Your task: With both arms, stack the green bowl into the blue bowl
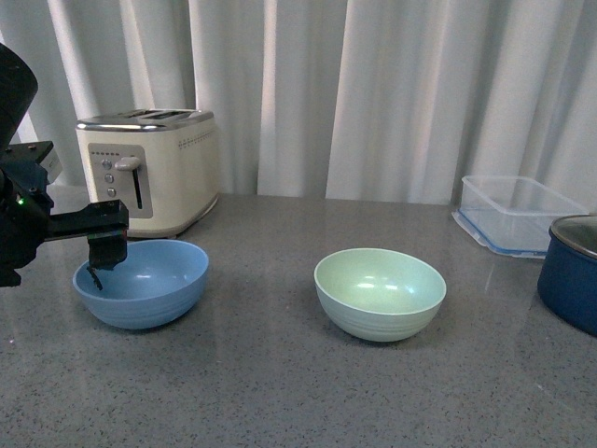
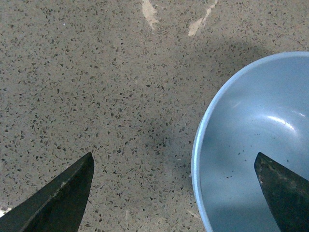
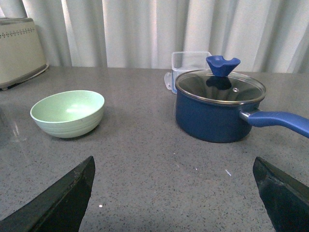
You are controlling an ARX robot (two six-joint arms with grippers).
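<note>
i have the left gripper (image 2: 174, 155) spread astride the rim of the blue bowl (image 1: 149, 280) by the left edge; right gripper (image 3: 173, 160) spread, green bowl (image 1: 381, 291) untouched.

The blue bowl (image 2: 256, 159) sits on the speckled surface (image 2: 96, 72); two black fingers (image 2: 58, 203) are spread wide; one hangs over the bowl, one outside it.

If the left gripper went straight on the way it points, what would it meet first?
Likely the blue bowl: the left gripper straddles its rim, one finger over the bowl's inside, the other over the countertop. Depth is unclear.
</note>
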